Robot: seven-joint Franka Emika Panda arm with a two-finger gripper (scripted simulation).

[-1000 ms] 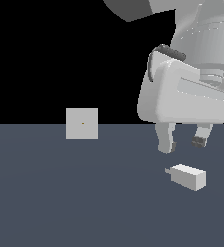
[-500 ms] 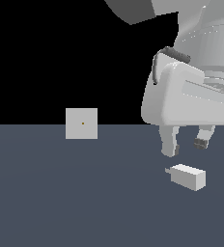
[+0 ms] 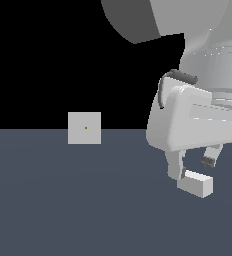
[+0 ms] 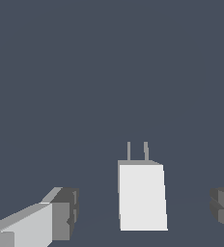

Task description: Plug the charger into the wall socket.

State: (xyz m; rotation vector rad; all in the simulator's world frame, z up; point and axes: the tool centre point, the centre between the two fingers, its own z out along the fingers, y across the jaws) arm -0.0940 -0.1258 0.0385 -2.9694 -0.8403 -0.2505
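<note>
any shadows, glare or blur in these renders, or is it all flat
Exterior view: flat shading, black backdrop, no cast shadow under the charger or beside the wall socket; soft highlights on the arm. Wrist view: sharp, no glare or blur; the charger and fingers cast no shadows.

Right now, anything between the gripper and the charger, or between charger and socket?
Nothing visible. The open gripper straddles the charger, with gaps on both sides. The floor between it and the socket looks bare.

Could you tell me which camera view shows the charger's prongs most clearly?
The wrist view: the charger lies between the open jaws, with two thin prongs visible at its far end. In the exterior view, the charger appears as a plain block, prongs hidden behind the finger.
</note>
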